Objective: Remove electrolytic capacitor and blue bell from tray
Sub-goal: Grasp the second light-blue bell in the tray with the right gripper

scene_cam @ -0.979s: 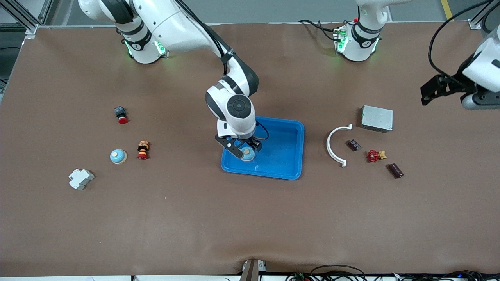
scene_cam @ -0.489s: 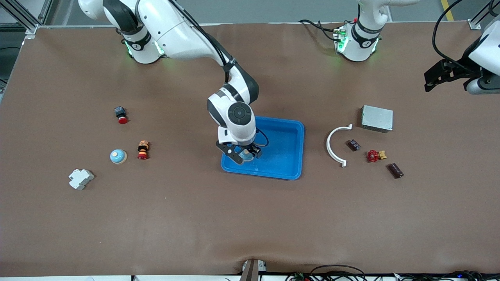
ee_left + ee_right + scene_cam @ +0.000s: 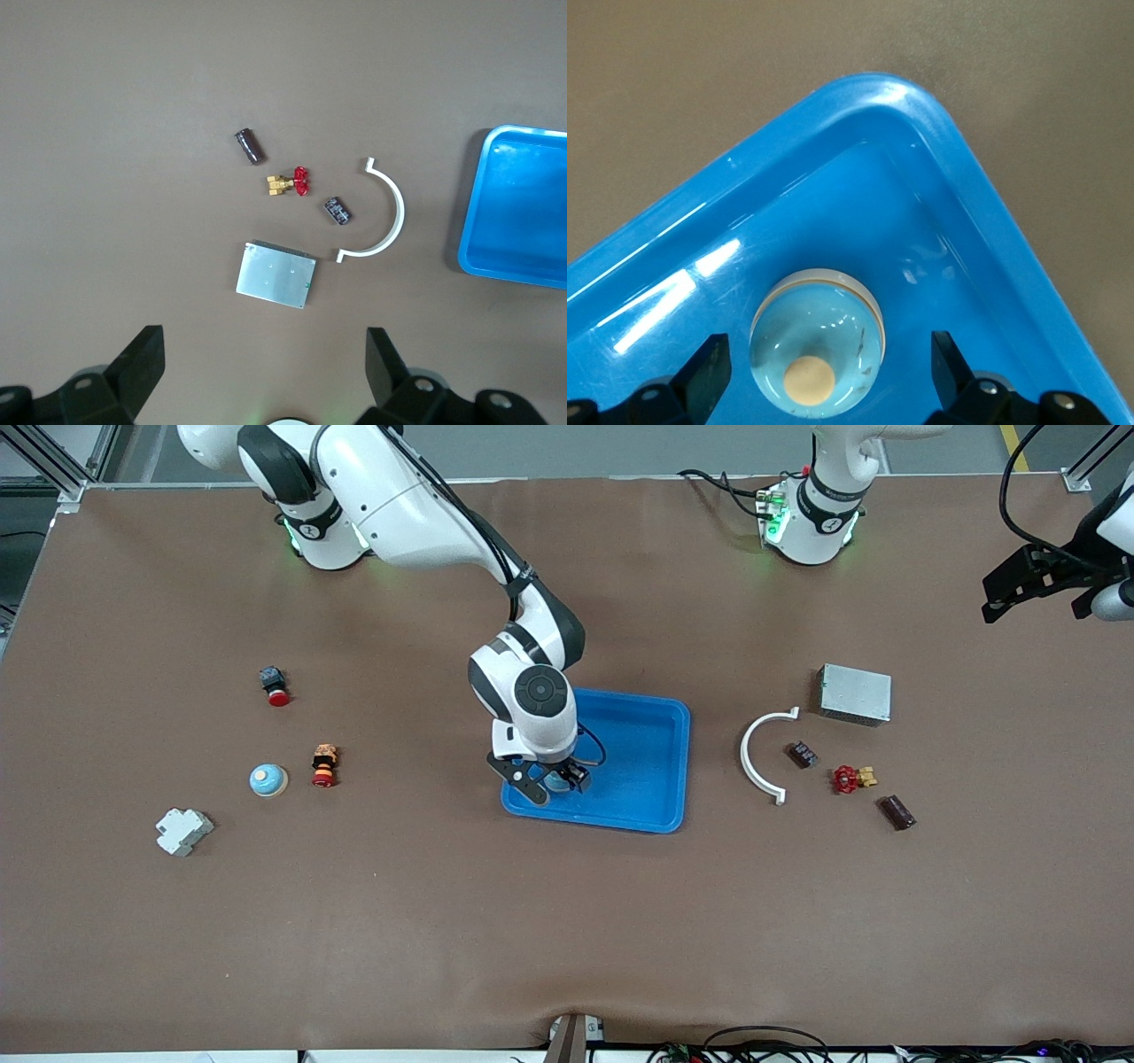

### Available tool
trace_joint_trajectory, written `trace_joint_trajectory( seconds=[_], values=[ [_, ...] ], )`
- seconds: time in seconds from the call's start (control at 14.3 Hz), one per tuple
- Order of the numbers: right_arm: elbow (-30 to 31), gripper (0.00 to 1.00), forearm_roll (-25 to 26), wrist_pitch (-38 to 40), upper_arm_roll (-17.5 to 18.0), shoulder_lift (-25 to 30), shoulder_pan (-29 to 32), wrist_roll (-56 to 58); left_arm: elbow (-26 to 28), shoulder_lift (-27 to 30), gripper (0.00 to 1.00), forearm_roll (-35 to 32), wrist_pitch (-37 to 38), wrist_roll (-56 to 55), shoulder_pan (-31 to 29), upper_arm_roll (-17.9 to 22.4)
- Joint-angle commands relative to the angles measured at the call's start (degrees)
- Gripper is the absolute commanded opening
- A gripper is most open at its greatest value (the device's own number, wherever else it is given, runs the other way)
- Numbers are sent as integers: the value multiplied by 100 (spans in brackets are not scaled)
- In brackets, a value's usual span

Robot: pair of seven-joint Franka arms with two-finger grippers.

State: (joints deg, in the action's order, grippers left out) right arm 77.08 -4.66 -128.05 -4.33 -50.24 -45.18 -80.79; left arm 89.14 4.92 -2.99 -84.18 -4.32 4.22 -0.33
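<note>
The blue bell sits in the tray, in its corner nearest the front camera toward the right arm's end. The right gripper is low over it, fingers apart on either side, not gripping. The electrolytic capacitor lies on the table outside the tray, toward the left arm's end, near a red valve. The left gripper hangs open above that end's edge.

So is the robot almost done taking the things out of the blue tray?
About halfway. The electrolytic capacitor already lies on the table, out of the tray. The right gripper is down in the tray, open around the blue bell but not gripping it. Lifting the bell out is left. The left gripper waits open above the table's end.
</note>
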Motion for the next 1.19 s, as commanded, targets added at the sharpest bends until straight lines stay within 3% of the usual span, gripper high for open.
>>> trace_joint_trajectory(
  seconds=[0.0,0.07,0.14,0.35,0.42,0.84,1.12],
  values=[
    [-202,100,97,-1,20,-126,18,-156,51,62,100,149,-2,133,-9,59],
    [-202,92,97,-1,20,-126,18,-156,51,53,100,167,-10,133,-9,59],
    [-202,76,97,-1,20,-126,9,-156,51,53,100,176,-10,107,-9,50],
    [-211,8,97,-1,20,-126,-17,-234,69,62,100,193,16,80,8,24],
    [-211,0,97,-1,20,-126,-17,-313,69,62,100,193,16,72,8,15],
    [-290,0,79,218,38,-4,-61,-332,86,62,100,193,16,89,61,-37],
    [-1044,0,35,1456,55,85,35,-227,95,44,100,193,16,36,70,-99]
  ],
)
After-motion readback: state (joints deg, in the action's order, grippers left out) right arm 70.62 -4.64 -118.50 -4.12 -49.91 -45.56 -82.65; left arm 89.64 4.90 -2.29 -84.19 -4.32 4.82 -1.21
